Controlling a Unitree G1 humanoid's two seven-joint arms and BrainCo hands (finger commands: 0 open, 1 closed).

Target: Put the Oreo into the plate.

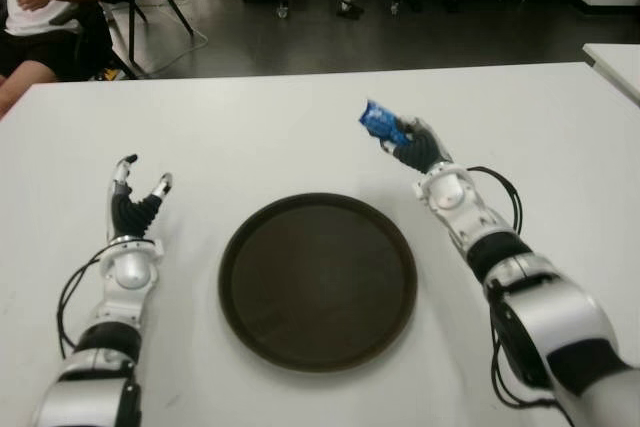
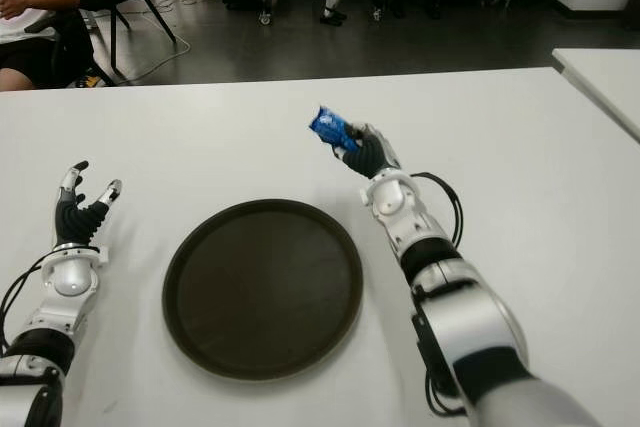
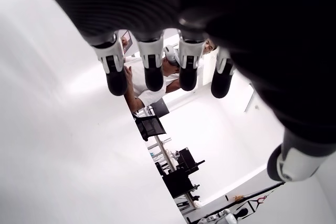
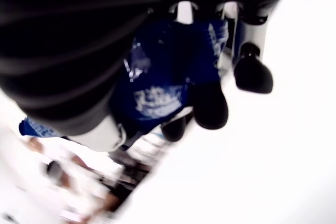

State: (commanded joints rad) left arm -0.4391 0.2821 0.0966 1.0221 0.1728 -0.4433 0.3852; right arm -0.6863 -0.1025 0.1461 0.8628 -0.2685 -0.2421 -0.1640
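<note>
The round dark brown plate (image 1: 318, 282) sits on the white table (image 1: 300, 137) with nothing in it. The right hand (image 1: 415, 147), beyond the plate's far right rim, grips the small blue Oreo packet (image 1: 381, 124), lifted off the table. The left hand (image 1: 135, 209), left of the plate, has its fingers spread and grasps nothing.

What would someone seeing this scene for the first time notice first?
The round dark brown plate sits empty at the middle of the white table. Beyond its far right edge, the right hand holds up a blue Oreo packet, while the open left hand shows left of the plate.
</note>
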